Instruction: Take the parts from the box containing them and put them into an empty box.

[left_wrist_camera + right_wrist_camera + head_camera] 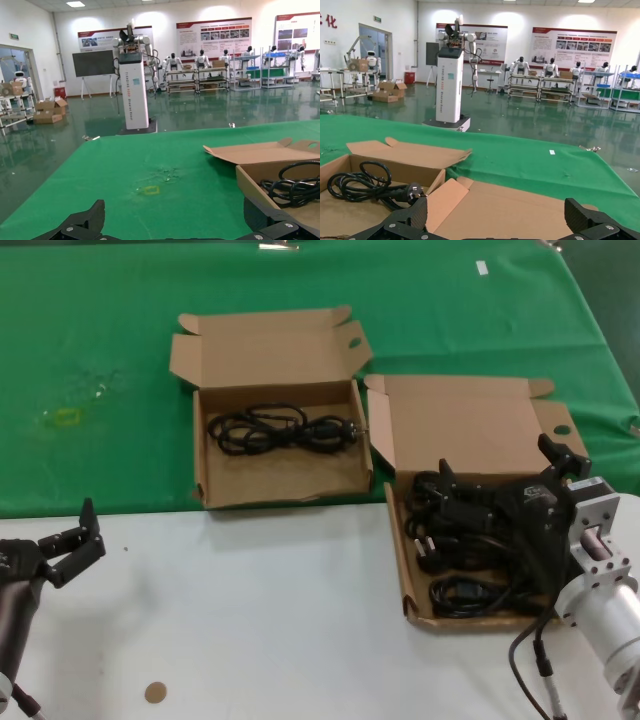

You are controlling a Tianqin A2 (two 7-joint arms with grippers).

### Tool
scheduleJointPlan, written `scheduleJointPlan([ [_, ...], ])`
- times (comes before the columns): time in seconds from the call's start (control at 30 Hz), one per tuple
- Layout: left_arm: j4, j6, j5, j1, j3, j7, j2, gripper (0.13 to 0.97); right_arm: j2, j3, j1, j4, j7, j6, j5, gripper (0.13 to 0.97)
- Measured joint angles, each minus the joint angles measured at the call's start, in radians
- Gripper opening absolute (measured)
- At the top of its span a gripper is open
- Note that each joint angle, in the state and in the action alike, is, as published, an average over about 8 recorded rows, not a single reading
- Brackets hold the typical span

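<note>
The wider box at the right holds several coiled black power cords. My right gripper is open and hovers just above these cords; in the right wrist view its fingers frame the box's lid flap. The smaller box at the middle holds one coiled cord, which also shows in the right wrist view and the left wrist view. My left gripper is open and empty over the white table at the near left.
A green cloth covers the far part of the table, with a small yellow mark on it. The near part is a white surface with a round brown spot. Both boxes' lid flaps stand open at the far side.
</note>
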Motion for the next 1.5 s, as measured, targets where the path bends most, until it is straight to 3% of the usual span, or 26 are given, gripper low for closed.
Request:
scheduleJointPlan([
  [1.5,0.0,0.0,0.0,0.0,0.0,-0.001,0.0,0.966,0.0,0.0,0.0,0.0,0.0,0.0,0.0,0.966],
])
